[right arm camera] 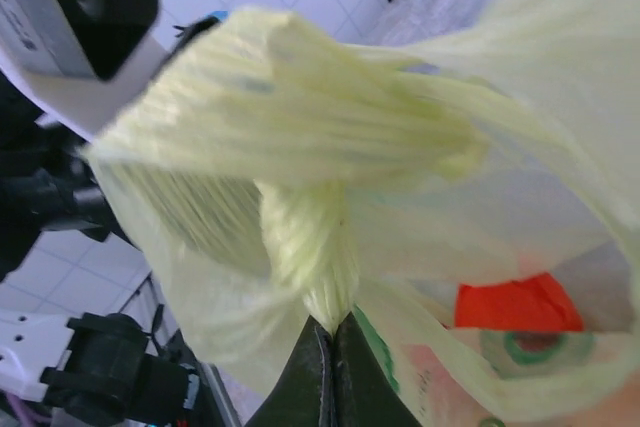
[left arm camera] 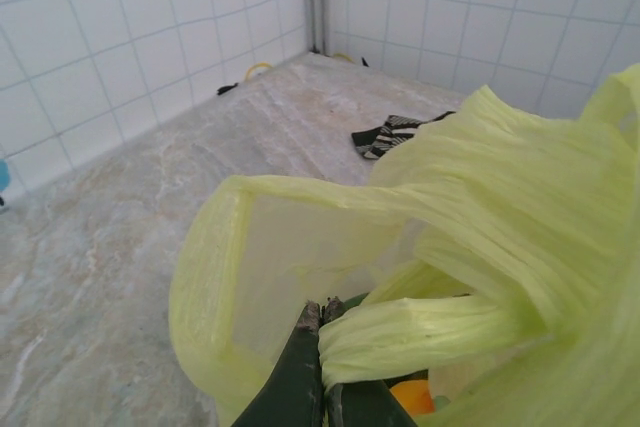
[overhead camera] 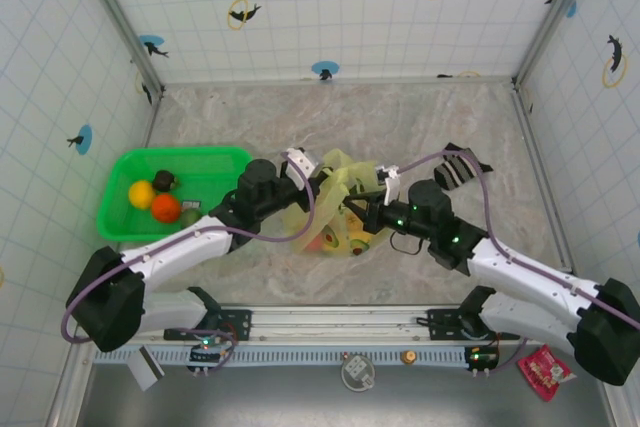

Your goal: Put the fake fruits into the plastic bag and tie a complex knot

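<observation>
The pale yellow-green plastic bag [overhead camera: 335,202] sits mid-table with fake fruits [overhead camera: 330,240] showing through its film. My left gripper [left arm camera: 322,309] is shut on a bunched handle strap [left arm camera: 430,332], and an orange fruit [left arm camera: 412,397] lies below it inside the bag. My right gripper [right arm camera: 333,319] is shut on a twisted strap [right arm camera: 312,237] of the bag [right arm camera: 300,117], with a red fruit [right arm camera: 515,305] behind the film. From above, the left gripper [overhead camera: 326,185] and right gripper [overhead camera: 362,209] meet over the bag. The straps cross and bunch; whether they form a knot I cannot tell.
A bright green basket [overhead camera: 215,159] at the left holds a yellow fruit [overhead camera: 141,193], an orange one [overhead camera: 166,208] and a dark brown one [overhead camera: 163,181]. A black-and-white striped cloth [overhead camera: 462,169] lies right of the bag. Tiled walls enclose the table.
</observation>
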